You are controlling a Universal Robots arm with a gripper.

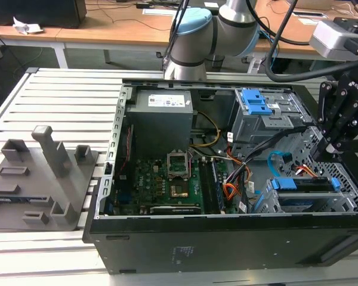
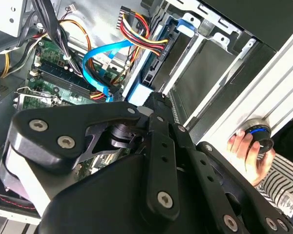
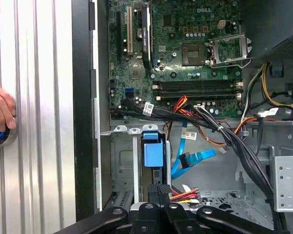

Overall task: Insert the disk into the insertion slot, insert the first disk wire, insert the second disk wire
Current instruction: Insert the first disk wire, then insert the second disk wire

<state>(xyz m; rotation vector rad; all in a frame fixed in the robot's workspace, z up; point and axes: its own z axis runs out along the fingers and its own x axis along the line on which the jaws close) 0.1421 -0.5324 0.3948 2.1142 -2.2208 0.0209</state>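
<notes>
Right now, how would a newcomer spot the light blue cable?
In the black computer case, look between the green motherboard and the light-grey drive cage. The flat light blue cable loops there; its neighbours are thick black cables and orange wires.

The power supply (image 1: 161, 128) bears a white label (image 1: 169, 100); its print is apparently illegible.

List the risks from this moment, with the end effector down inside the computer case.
1. The second disk wire loops loose beside the end effector; it may snag on the linkage and get tugged.
2. The thick black cables run close by; a sideways move could drag or pinch them.
3. A hand rests on the slatted table beside the case, close to where the arm works.
</notes>
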